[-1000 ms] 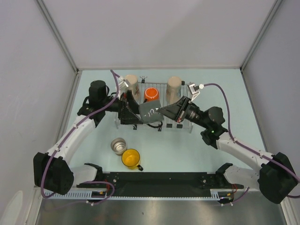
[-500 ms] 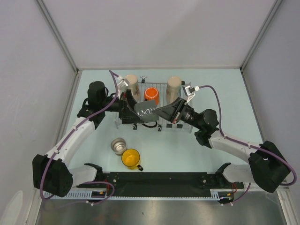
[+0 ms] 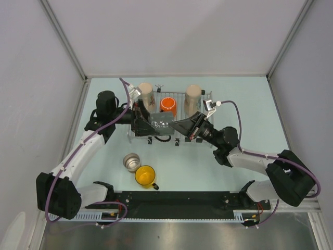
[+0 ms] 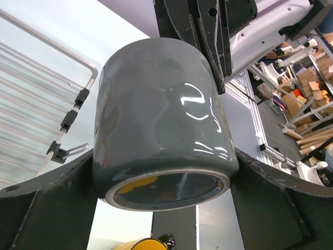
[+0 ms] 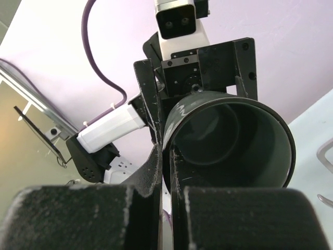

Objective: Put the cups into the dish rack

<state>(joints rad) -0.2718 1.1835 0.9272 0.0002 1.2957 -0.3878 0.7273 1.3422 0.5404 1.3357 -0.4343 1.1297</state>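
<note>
The dark grey mug (image 3: 162, 124) lies on its side in the air, high above the front part of the dish rack (image 3: 179, 101). Its mouth looks toward the right arm and its base toward the left arm. The left gripper (image 3: 146, 124) clamps the body of the mug between its two fingers. The right gripper (image 3: 180, 126) pinches the wall at the rim, one finger inside and one outside. So both grippers grip this same mug.

I judge this to be a passing of the mug from one arm to the other. To do it well, only one gripper should let go, and only while the other one has a firm hold. The pinch at the rim is small and the glaze is shiny, so the mug can turn in it. The holding arm should then go down slowly to a free place in the front of the rack.

I count six cups:
- Two beige cups (image 3: 146, 94) (image 3: 193, 97) stand at the back of the rack.
- One orange-red cup (image 3: 167, 104) stands between them.
- One grey mug is in the grippers.
- One steel cup (image 3: 131, 161) and one yellow cup (image 3: 145, 175) wait on the table in front of the rack.

There is one rack.
</note>
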